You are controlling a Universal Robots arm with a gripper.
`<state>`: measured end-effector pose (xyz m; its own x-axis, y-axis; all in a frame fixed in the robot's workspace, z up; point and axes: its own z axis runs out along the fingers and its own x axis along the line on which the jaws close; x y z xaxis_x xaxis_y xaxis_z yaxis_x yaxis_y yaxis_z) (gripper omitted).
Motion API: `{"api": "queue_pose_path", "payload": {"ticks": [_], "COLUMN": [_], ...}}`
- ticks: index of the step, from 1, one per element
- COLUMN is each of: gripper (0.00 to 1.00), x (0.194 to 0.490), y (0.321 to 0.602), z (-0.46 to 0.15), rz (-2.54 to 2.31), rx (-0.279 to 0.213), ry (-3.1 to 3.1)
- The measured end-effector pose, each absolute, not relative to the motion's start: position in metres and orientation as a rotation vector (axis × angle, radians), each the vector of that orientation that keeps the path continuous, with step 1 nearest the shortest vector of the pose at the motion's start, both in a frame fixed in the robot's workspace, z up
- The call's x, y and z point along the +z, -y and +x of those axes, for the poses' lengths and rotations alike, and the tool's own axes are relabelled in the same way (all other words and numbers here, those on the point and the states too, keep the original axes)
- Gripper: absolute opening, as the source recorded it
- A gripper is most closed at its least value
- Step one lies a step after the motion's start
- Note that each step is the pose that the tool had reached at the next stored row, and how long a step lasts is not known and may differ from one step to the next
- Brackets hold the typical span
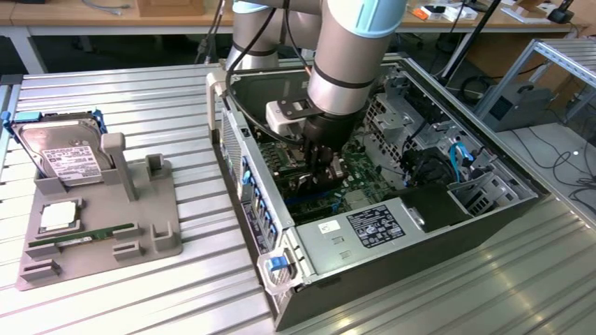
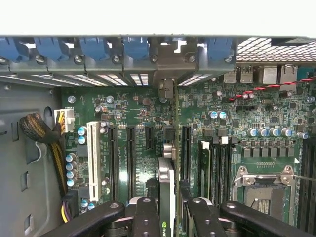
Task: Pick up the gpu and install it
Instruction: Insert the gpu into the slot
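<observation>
The gpu [image 2: 167,185] shows edge-on in the wrist view as a thin dark card with a silvery rim. It stands upright over the green motherboard [image 2: 138,116], in line with the black expansion slots. Its metal bracket [image 2: 166,89] reaches the case's rear slot openings. My gripper [image 2: 170,217] is shut on the card, one black finger pressed on each side of it. In the exterior view the gripper [image 1: 322,166] is lowered deep inside the open computer case [image 1: 279,279], over the motherboard. I cannot tell whether the card sits fully in a slot.
A white slot [image 2: 93,160], a braided cable bundle [image 2: 42,133] and the CPU socket [image 2: 266,190] flank the card. A power supply [image 1: 373,227] fills the case's near end. On the exterior view's left, a grey fixture [image 1: 149,230] holds a hard drive [image 1: 70,157] and a memory stick [image 1: 79,239].
</observation>
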<state>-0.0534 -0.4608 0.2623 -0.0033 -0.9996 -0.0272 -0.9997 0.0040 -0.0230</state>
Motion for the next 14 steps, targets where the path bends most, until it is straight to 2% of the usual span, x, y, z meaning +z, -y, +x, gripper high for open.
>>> {"api": "queue_pose_path", "payload": {"ticks": [14], "gripper": [0.27], "x": [0.2619], "y": [0.4608], "z": [-0.0545], "rz": [-2.189], "rx": [0.005], "ry": [-2.203]}}
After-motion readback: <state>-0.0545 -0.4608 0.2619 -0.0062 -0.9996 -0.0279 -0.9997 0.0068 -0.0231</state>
